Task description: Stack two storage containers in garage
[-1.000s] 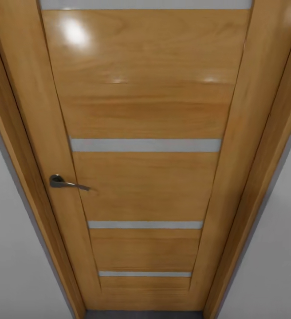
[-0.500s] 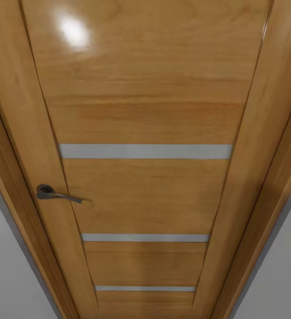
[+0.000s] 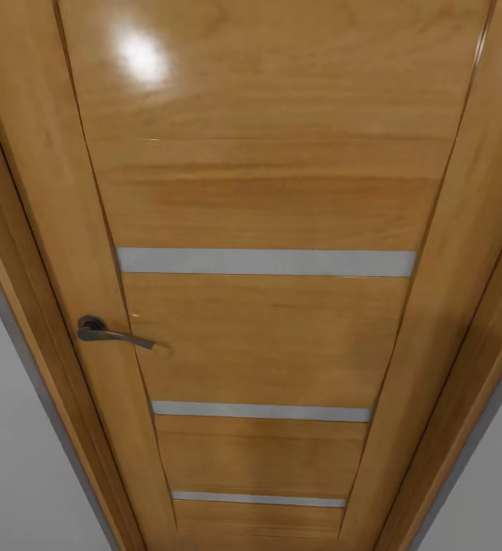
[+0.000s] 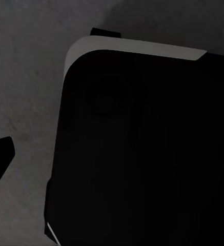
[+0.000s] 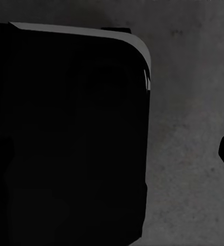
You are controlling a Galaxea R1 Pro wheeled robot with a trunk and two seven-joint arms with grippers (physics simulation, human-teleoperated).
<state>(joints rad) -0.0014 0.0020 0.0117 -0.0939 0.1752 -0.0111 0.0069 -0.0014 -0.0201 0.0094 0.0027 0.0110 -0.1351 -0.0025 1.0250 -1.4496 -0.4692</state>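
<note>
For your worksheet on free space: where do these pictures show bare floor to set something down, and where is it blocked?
Bare grey concrete floor borders the dark robot base in both wrist views. Ahead it is crowded: the orange door, handle at left, stands shut.

The orange wooden door point(image 3: 266, 306) is standing shut right ahead, blocking the way through. Its dark lever handle point(image 3: 113, 334) is sticking out at the left side, unobstructed and open to reach. Pale wall point(image 3: 14, 459) is flanking the frame on both sides. Down below, the speckled concrete floor point(image 4: 24, 77) is lying bare beside the robot's dark base point(image 4: 142, 154).
</note>
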